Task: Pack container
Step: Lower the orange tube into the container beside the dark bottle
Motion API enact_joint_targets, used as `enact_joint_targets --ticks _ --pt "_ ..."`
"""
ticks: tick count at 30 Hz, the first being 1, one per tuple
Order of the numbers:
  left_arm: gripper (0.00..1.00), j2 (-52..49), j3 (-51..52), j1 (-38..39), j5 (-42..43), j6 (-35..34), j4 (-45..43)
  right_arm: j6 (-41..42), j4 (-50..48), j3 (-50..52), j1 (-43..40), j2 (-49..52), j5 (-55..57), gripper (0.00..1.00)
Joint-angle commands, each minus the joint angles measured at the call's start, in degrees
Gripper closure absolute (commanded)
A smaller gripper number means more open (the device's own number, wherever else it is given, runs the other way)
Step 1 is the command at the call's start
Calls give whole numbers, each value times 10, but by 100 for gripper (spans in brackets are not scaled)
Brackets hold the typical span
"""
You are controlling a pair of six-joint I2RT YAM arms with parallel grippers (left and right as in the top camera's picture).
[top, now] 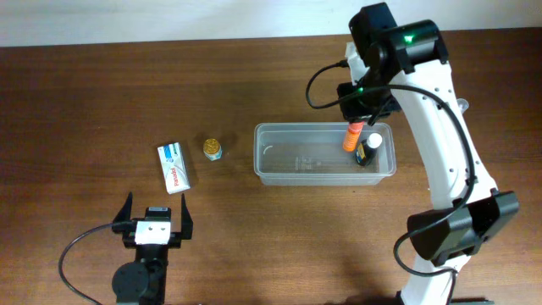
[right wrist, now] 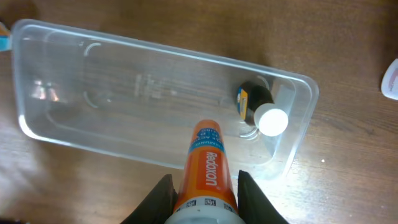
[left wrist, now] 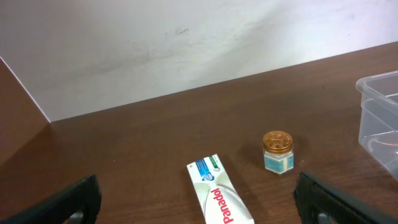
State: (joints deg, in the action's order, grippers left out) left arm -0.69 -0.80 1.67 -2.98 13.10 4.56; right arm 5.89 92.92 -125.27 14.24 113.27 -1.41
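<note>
The clear plastic container (top: pixel 301 157) sits right of the table's middle and shows from above in the right wrist view (right wrist: pixel 124 93). Its corner also shows in the left wrist view (left wrist: pixel 379 118). A small dark bottle with a white cap (right wrist: pixel 261 109) lies inside at its right end (top: pixel 367 151). My right gripper (right wrist: pixel 202 196) is shut on an orange Redoxon tube (right wrist: pixel 205 168) and holds it above the container's right end (top: pixel 353 135). My left gripper (left wrist: pixel 199 214) is open and empty near the front left (top: pixel 155 222), just short of the white Panadol box (left wrist: pixel 221 196).
The Panadol box (top: pixel 173 167) lies left of the container. A small jar with a gold lid (top: pixel 212 148) stands between them, seen also in the left wrist view (left wrist: pixel 277 151). A pale wall runs behind the table's far edge.
</note>
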Motion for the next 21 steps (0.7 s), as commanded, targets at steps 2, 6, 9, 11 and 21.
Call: enact_joint_targets --ticks 2,6,9,11,21 --pt "1 3 3 -4 7 7 0 7 -26 44 -1 -22 19 75" --pt "1 3 3 -4 6 7 0 7 -71 87 -1 -22 19 74" --pt "1 3 3 -4 7 7 0 11 -99 113 -1 -22 19 74" --pt "1 3 3 -4 6 7 0 11 -112 127 -2 -22 19 74" --pt "0 3 3 -4 7 7 0 10 -158 185 -32 -22 3 75"
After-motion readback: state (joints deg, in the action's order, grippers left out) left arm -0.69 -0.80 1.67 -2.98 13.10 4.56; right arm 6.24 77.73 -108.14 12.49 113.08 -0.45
